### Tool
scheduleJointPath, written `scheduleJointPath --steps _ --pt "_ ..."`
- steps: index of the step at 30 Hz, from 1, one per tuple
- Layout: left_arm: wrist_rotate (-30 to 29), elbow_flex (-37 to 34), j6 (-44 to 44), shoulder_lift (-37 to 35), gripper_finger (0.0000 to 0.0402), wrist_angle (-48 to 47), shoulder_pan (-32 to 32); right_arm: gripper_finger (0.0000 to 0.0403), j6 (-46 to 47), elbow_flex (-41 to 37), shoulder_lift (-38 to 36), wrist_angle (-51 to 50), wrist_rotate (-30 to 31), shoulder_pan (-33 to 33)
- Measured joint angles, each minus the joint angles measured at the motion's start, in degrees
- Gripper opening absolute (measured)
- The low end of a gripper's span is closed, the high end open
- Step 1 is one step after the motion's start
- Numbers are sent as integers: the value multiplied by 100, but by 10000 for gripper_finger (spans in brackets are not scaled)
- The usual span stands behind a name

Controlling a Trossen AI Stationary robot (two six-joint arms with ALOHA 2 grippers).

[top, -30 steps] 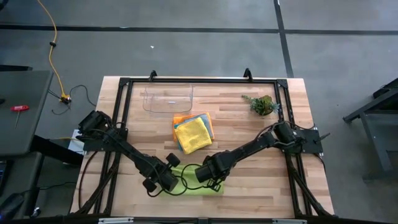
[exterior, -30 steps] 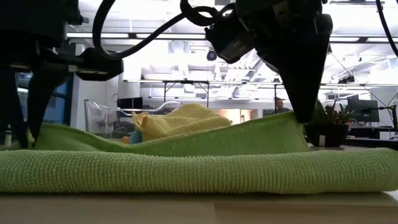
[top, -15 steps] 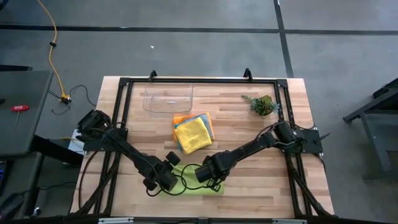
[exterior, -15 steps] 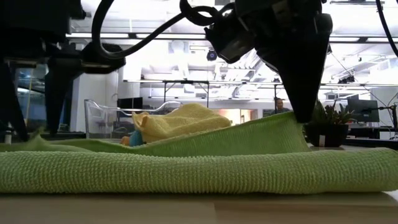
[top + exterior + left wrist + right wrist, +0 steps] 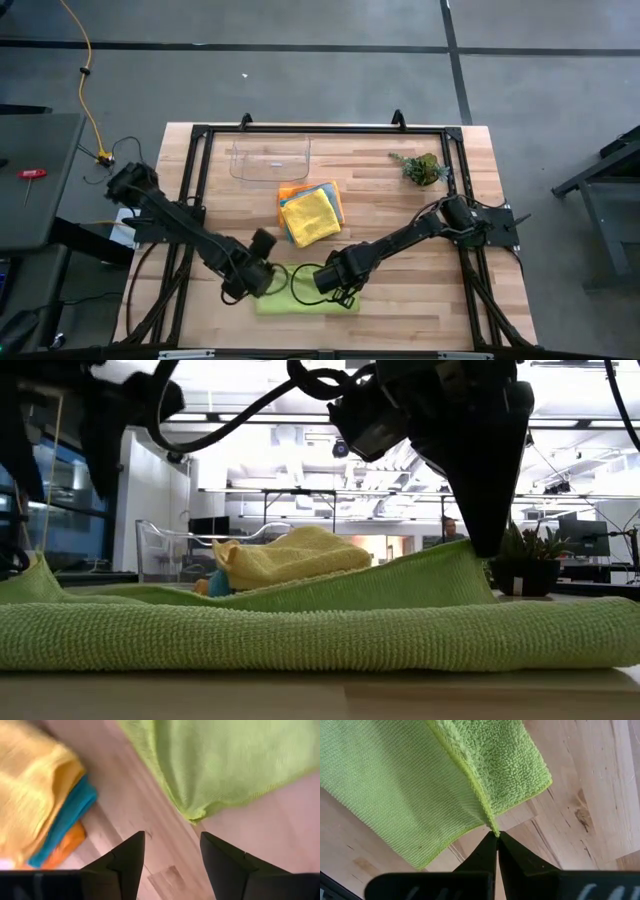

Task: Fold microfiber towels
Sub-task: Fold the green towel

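The lime green towel lies near the front edge of the table, already doubled over on itself, so the fold looks roughly half made. The right pincer is clamped shut on one corner of that towel and holds it raised above the lower layer, probably to keep the upper flap taut and lined up while the other side is let go. The left pincer stands with its fingers apart and nothing between them, lifted off the cloth at the towel's left end. The remaining towels, with the yellow towel on top of the teal and orange ones, wait in a stack at the middle of the table, well apart from the work. Compared with a second ago, the left pincer has released the corner it was pinching, risen and drawn back to the left; that corner still stands up in a small peak, while the right side is unchanged.
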Motion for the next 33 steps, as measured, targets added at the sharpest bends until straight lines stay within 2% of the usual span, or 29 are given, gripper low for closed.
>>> scheduleJointPath --steps 6,11,18,27,30,33 --pt "-36 0 -1375 -665 177 -297 -131 0 36 0 2 -12 17 0" --pt "-203 0 -2102 -1255 165 -163 -466 0 522 0 2 -309 294 -34" --pt "-698 0 -2877 -1744 159 -56 -971 0 698 0 2 -298 326 -55" --pt "-904 2 -3201 -1787 159 -58 -1464 3 1490 0 2 -302 444 -76" --pt "-936 2 -3205 -1787 159 -58 -1560 21 1688 0 2 -314 627 -76" --pt "-1011 2 -3303 -1787 159 -63 -1647 59 1859 0 2 -327 789 -76"
